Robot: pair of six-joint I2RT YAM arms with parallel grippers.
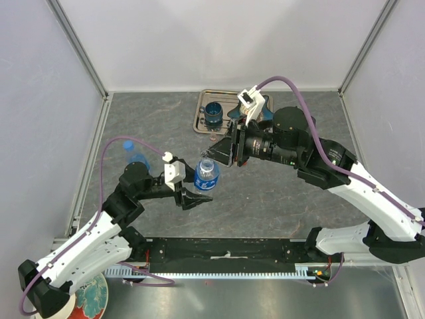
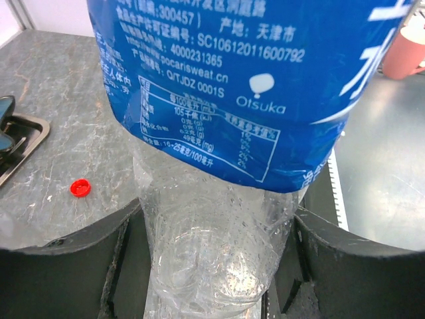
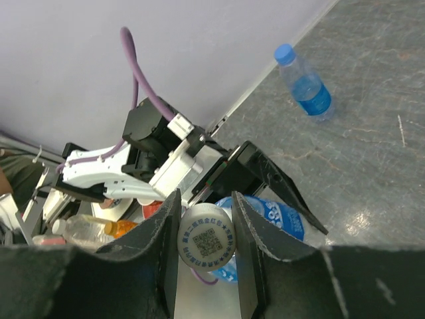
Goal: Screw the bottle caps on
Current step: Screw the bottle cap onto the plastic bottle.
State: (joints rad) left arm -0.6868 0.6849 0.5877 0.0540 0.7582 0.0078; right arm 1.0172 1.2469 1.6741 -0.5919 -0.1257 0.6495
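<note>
My left gripper [image 1: 198,188] is shut on the lower body of a clear bottle [image 1: 206,174] with a blue label, held tilted above the table. That bottle [image 2: 219,86] fills the left wrist view between the dark fingers [image 2: 66,259]. Shut on a white cap [image 3: 207,237] with a printed code, my right gripper [image 3: 207,234] holds it at the bottle's neck end, with the blue label [image 3: 269,218] behind. In the top view the right gripper [image 1: 224,153] meets the bottle's top. A red cap [image 2: 80,188] lies loose on the table. A second bottle [image 1: 136,156] with a blue cap stands at the left.
A metal tray [image 1: 201,119] at the back holds a dark blue cup [image 1: 214,114]. A pink mug [image 2: 408,53] shows at the right edge of the left wrist view. White walls enclose the table on three sides.
</note>
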